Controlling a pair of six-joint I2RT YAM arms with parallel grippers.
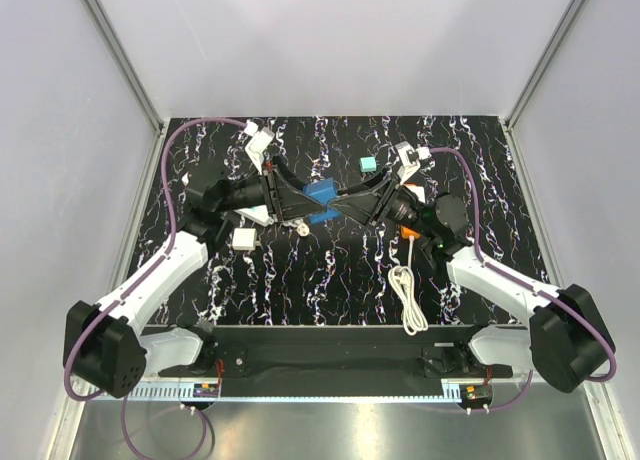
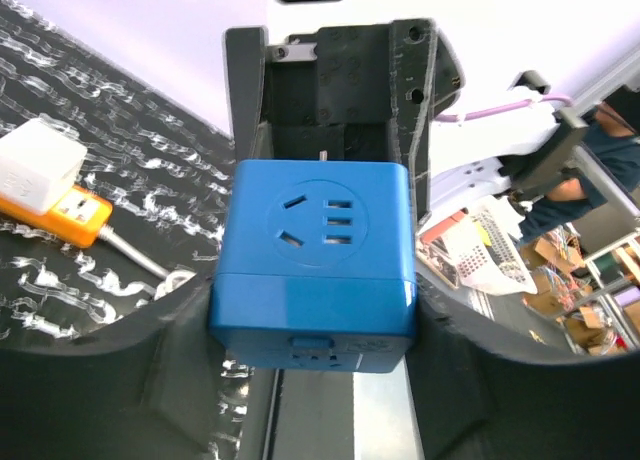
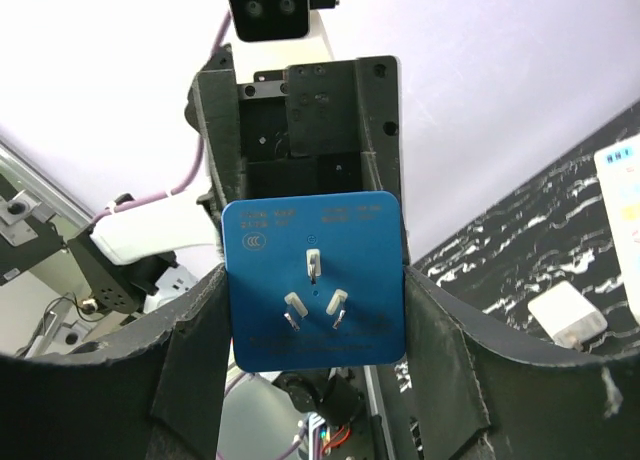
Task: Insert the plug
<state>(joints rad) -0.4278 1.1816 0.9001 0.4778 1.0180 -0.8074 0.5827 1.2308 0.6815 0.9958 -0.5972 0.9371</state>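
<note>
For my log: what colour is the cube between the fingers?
The cube is blue; left wrist view.

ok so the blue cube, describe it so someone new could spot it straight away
Start at the middle of the black marbled table. There the left hand and right hand meet and both clamp the blue cube between them. Unlike the teal cube lying on the table behind it, it is bright blue, bigger, and held rather than lying loose.
</note>
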